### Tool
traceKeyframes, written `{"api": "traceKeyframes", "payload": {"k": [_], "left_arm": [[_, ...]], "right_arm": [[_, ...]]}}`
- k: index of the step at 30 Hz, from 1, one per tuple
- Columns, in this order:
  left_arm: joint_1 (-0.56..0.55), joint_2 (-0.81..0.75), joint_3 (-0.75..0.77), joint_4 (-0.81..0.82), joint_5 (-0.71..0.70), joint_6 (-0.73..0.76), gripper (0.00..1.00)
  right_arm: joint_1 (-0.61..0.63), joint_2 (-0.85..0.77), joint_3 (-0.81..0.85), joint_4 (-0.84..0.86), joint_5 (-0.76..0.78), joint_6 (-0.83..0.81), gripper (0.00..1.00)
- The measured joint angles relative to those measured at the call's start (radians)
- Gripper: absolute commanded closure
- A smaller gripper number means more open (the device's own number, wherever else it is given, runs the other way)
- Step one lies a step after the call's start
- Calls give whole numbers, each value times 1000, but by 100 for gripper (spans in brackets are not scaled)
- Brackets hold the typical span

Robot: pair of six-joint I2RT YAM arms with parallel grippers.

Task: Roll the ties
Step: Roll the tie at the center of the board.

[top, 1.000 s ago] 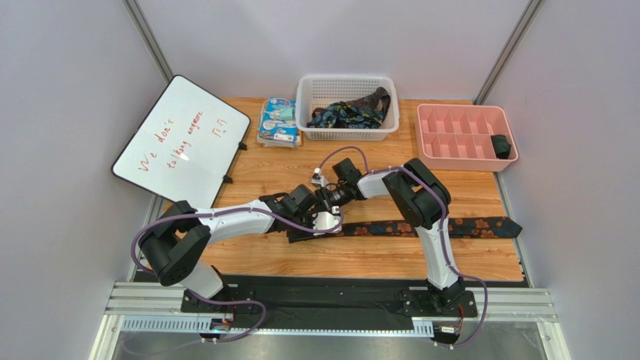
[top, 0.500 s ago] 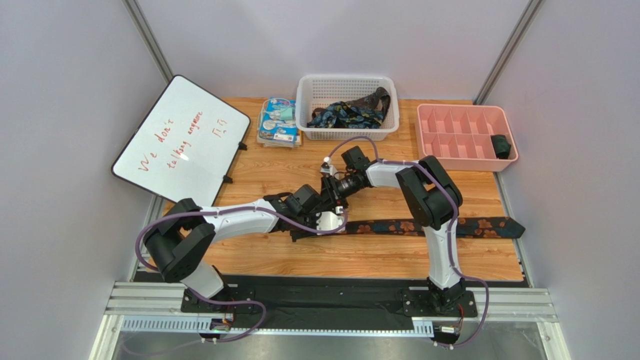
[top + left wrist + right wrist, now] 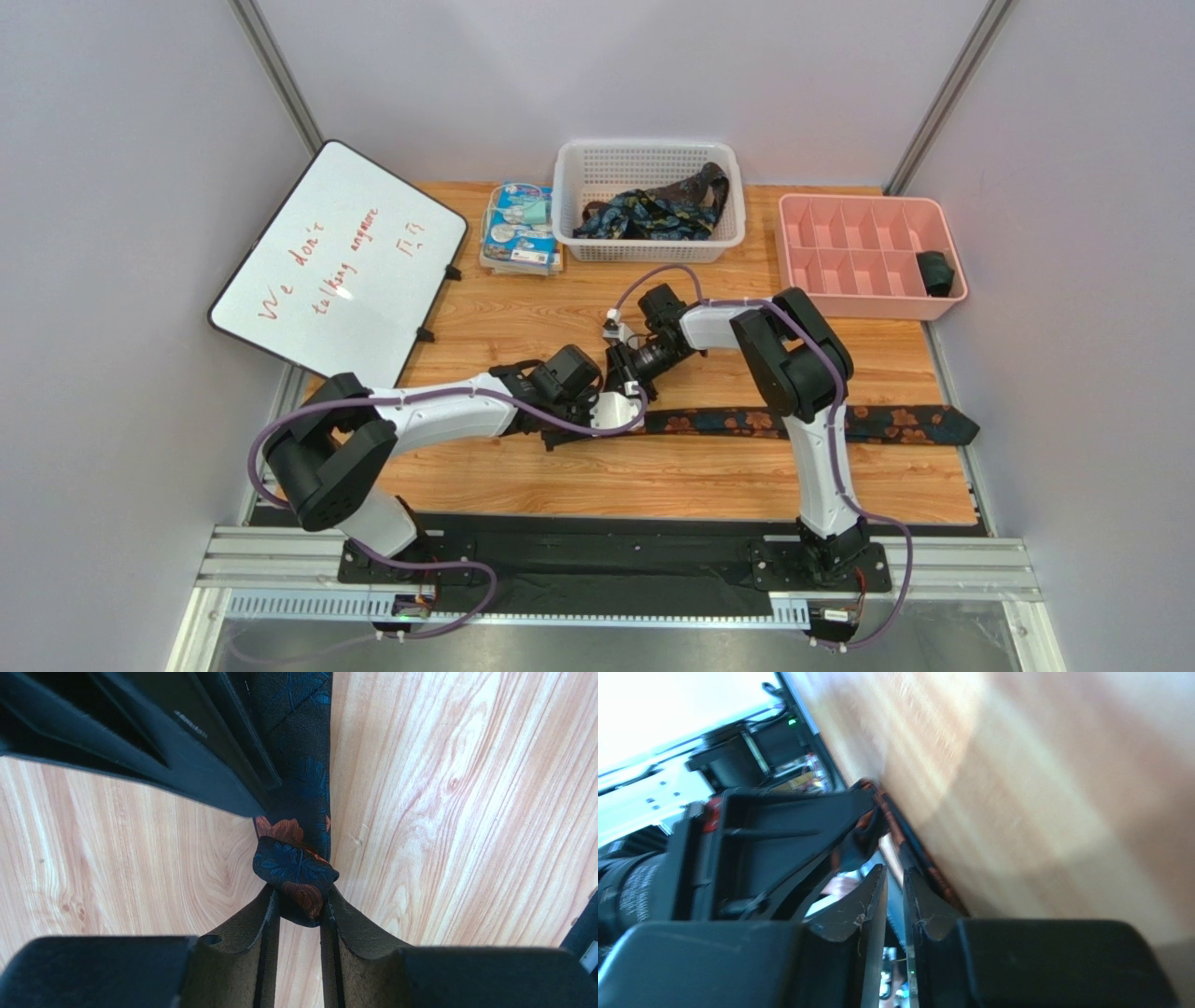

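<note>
Far left: whiteboard [image 3: 337, 266] with red handwriting, lying over the counter's [image 3: 673, 483] left edge. Just right of it, at the back, a blue-white packet [image 3: 519, 224].

Next, the white basket [image 3: 648, 179] at the back holds a heap of ties [image 3: 652, 213], dark with teal and brown pattern.

Centre of the counter: both arms meet at the left end of one tie [image 3: 814, 422], which lies flat in a long strip running right, almost to the counter's right edge.

Left hand [image 3: 606, 415] sits at that left end. In its wrist view the tie end [image 3: 295, 875] is curled into a small roll, and the left hand [image 3: 298, 906] has it pinched between its fingertips [image 3: 246, 924], which touch it on both sides.

Right hand [image 3: 624, 375] is just behind the left hand, angled down at the same tie end. Its wrist view is blurred: the right hand [image 3: 892, 871] shows a narrow gap and its tips are close to the tie edge, but I can't tell if it grips anything.

Far right, at the back: pink divided tray [image 3: 870, 252] with a dark bundle [image 3: 936, 272] in its near-right compartment.
</note>
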Motion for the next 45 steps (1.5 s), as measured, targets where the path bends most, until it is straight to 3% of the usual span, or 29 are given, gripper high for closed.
{"api": "traceKeyframes", "payload": {"k": [10, 15, 24, 35, 38, 41, 45], "left_arm": [[-1, -18, 1, -2, -53, -43, 79], [-3, 38, 39, -23, -82, -43, 75], [-8, 71, 69, -15, -128, -47, 74], [-8, 81, 80, -16, -135, -66, 72], [-8, 81, 80, -16, -130, -69, 71], [-7, 81, 80, -16, -129, -71, 68], [-3, 80, 79, -21, -126, -71, 63]], "right_arm": [[2, 33, 50, -38, 29, -76, 82], [1, 32, 52, -40, 18, -74, 70], [2, -25, -18, 55, -33, 104, 61], [28, -24, -35, 147, -42, 213, 61], [30, -16, -33, 162, -43, 221, 64], [33, -3, -22, 175, -43, 217, 74], [35, 31, 14, 181, -55, 187, 100]]}}
